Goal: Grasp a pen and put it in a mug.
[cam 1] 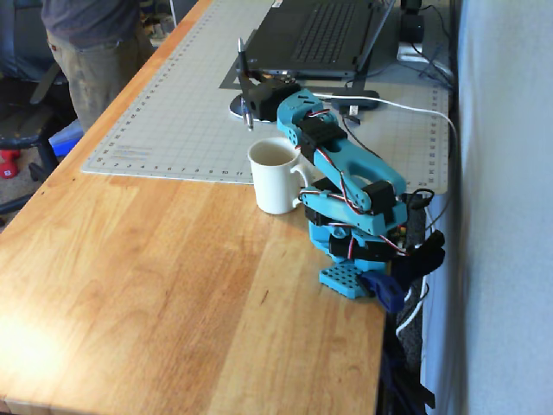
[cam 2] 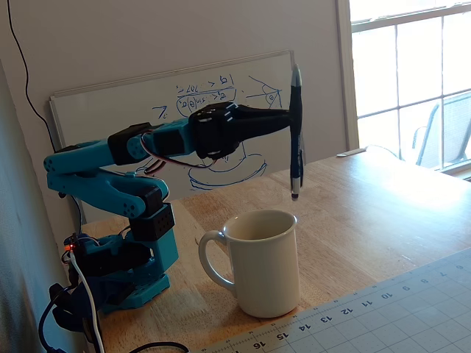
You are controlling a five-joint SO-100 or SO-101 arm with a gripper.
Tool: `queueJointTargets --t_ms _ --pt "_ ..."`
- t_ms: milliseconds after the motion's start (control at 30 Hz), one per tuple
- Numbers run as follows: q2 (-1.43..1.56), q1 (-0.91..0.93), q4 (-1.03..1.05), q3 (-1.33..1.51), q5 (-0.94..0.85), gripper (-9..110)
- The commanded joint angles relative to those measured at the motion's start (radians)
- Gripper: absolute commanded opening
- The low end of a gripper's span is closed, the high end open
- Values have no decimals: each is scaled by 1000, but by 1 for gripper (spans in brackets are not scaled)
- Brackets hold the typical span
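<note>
The white mug [cam 1: 275, 181] stands on the wooden table beside the blue arm's base, with its handle toward the arm. It also shows in the other fixed view [cam 2: 263, 265]. My gripper [cam 1: 245, 85] is shut on the dark blue pen [cam 1: 248, 114] and holds it upright, tip up. In the other fixed view my gripper [cam 2: 294, 121] grips the pen [cam 2: 296, 168] at about mid-length. The pen's clicker end hangs a little above the mug's rim, near the edge of the opening farthest from the arm. It does not touch the mug.
A grey cutting mat [cam 1: 173, 112] covers the far table. An open laptop [cam 1: 320, 35] on a stand sits behind the gripper. A person [cam 1: 91, 52] stands at the table's far left. A whiteboard [cam 2: 147, 110] leans on the wall behind the arm. The table edge lies right of the arm base [cam 1: 346, 278].
</note>
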Motion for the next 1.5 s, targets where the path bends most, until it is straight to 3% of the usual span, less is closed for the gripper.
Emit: queueJointTargets --t_ms 0,333,567,867,1200,1333,1467 --pt "104 -8 120 -21 -11 0" --pt "270 -6 433 -18 -11 0" --pt "276 -8 545 -17 -9 1" --pt "276 -9 557 -18 -11 19" --pt "261 -74 546 -120 -14 7" --pt "261 -158 548 -173 -118 3" --pt "261 -264 548 -178 -370 2"
